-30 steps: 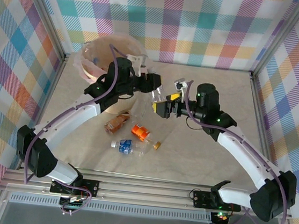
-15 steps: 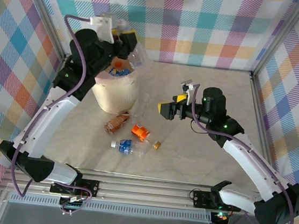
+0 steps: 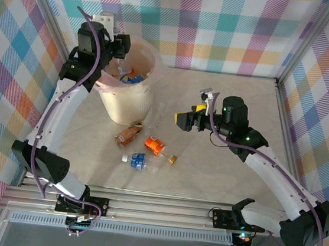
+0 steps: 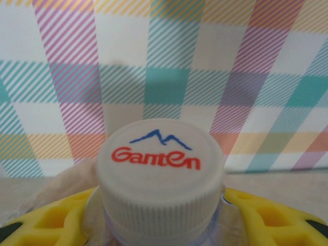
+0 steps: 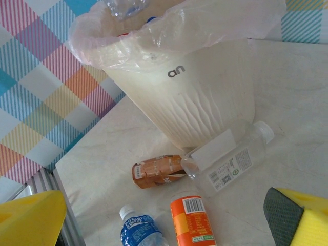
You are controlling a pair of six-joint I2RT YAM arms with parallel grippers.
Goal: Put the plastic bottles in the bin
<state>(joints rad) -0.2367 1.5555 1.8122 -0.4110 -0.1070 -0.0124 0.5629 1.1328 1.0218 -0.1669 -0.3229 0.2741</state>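
Note:
My left gripper (image 3: 122,43) hangs over the back left rim of the bin (image 3: 129,103), a cream bucket lined with a plastic bag. It is shut on a clear plastic bottle with a white "Ganten" cap (image 4: 160,169), squeezed between the yellow fingers (image 4: 266,218). Several bottles lie inside the bin. On the table in front of it lie a brown bottle (image 3: 129,133), an orange one (image 3: 154,145), a blue-labelled one (image 3: 138,160) and a clear one (image 3: 159,120). My right gripper (image 3: 184,120) hovers open to their right, holding nothing, with the same bottles below it (image 5: 193,218).
A small gold cap (image 3: 173,159) sits on the right end of the orange bottle. Metal frame posts and checkered walls close in the table on three sides. The bin's bag (image 5: 205,23) flares over its rim.
My left arm has swung up and left from the table's middle, carrying the clear bottle to above the bin's back rim. My right gripper drew back slightly to the right and stays open.

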